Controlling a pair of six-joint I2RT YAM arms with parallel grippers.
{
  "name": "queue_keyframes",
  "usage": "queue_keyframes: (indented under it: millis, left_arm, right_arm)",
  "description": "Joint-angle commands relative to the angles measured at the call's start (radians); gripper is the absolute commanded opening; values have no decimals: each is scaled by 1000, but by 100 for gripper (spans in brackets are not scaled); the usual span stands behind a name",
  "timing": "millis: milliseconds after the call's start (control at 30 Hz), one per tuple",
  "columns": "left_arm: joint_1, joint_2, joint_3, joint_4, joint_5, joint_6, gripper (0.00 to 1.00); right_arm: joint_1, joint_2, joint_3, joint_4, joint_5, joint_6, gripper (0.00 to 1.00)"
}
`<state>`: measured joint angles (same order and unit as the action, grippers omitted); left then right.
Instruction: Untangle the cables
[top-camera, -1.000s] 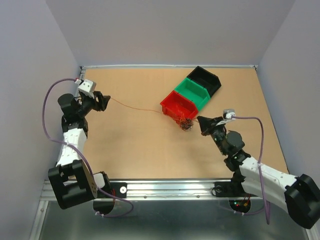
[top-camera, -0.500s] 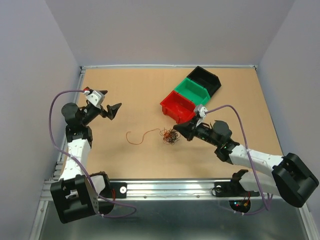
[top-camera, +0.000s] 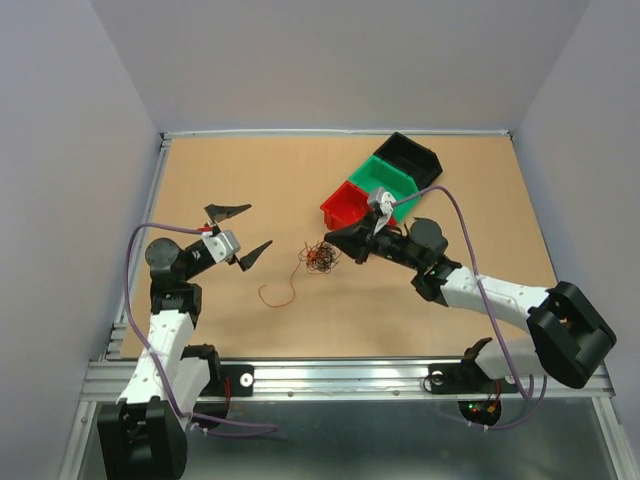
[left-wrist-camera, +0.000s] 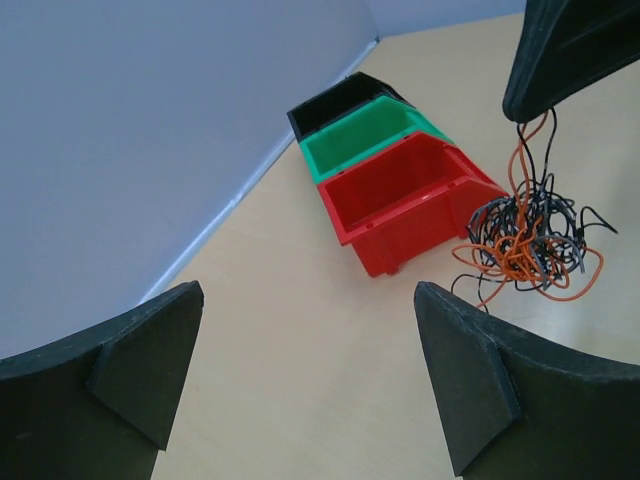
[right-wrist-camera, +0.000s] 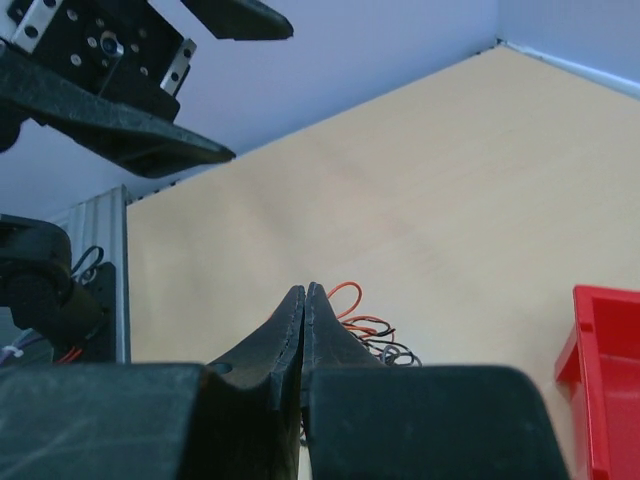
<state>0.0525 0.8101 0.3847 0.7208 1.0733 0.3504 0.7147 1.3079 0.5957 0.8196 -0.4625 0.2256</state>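
Note:
The cables (top-camera: 320, 258) are a small tangle of thin red, orange and black wires near the table's middle. In the left wrist view (left-wrist-camera: 530, 235) they hang in a clump above the table. My right gripper (top-camera: 331, 240) is shut on strands at the top of the tangle; its closed tip shows in its own view (right-wrist-camera: 305, 290) with wire loops (right-wrist-camera: 365, 325) behind it. One loose red wire (top-camera: 278, 290) trails curled from the tangle. My left gripper (top-camera: 258, 226) is open and empty, left of the tangle, fingers spread wide (left-wrist-camera: 308, 290).
A red bin (top-camera: 348, 206), a green bin (top-camera: 388, 180) and a black bin (top-camera: 415, 157) stand in a row at the back right, just behind my right gripper. Grey walls close the table on three sides.
My left gripper let go of the taut red wire, opened and moved nearer and right. The wire now trails curled from the tangle. My right gripper carried the tangle leftward, away from the red bin.

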Motion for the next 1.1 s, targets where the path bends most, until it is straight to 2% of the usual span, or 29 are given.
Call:
queue_keyframes:
  millis: [0,33,267,433,467,600,667,767,800,833,867,900,967,1000,1033,1067]
  left_arm:
    - [-6,0,-18,95,123,48,99]
    - [-34,6,-18,85,137,50,99]
    - [-264,-12,-76,78,-93,194,99]
    - [-356,81,-44,71,-167,223,98]
    - [-367,98,-37,63,-171,235,97]
    - [-410,191,12,-16,-185,300,80]
    - [-437,237,34,-73,-199,334,77]
    - [-453,255,28,-107,-220,403,56]
    - [-454,251,23,-107,-228,413,40]
    - [-454,250,22,-107,-234,415,30]
    - [-454,250,20,-107,-236,415,14]
    - [-454,250,20,-107,-231,415,4]
    - [-454,239,14,-113,-227,418,0]
    - [-454,232,11,-116,-225,418,0]
    - [-453,222,8,-122,-225,417,0]
    - [-453,200,0,-127,-217,417,0]
  right_arm:
    - [14,7,114,70,-53,14,1]
    - [17,10,124,70,-57,18,1]
    - [28,45,182,69,-70,41,1]
    - [32,71,202,69,-70,46,1]
    - [34,73,204,70,-70,47,1]
    - [34,83,207,70,-65,41,1]
    - [34,85,202,69,-59,34,1]
    - [34,77,181,69,-42,20,1]
    - [34,74,173,69,-36,12,1]
    - [34,65,164,69,-31,0,2]
    - [34,60,144,69,-18,-8,4]
    - [34,56,135,70,-10,-12,4]
    - [34,45,116,67,4,-23,11]
    - [34,42,109,69,13,-35,22]
    - [35,40,86,69,21,-40,50]
    - [34,39,76,67,22,-52,57]
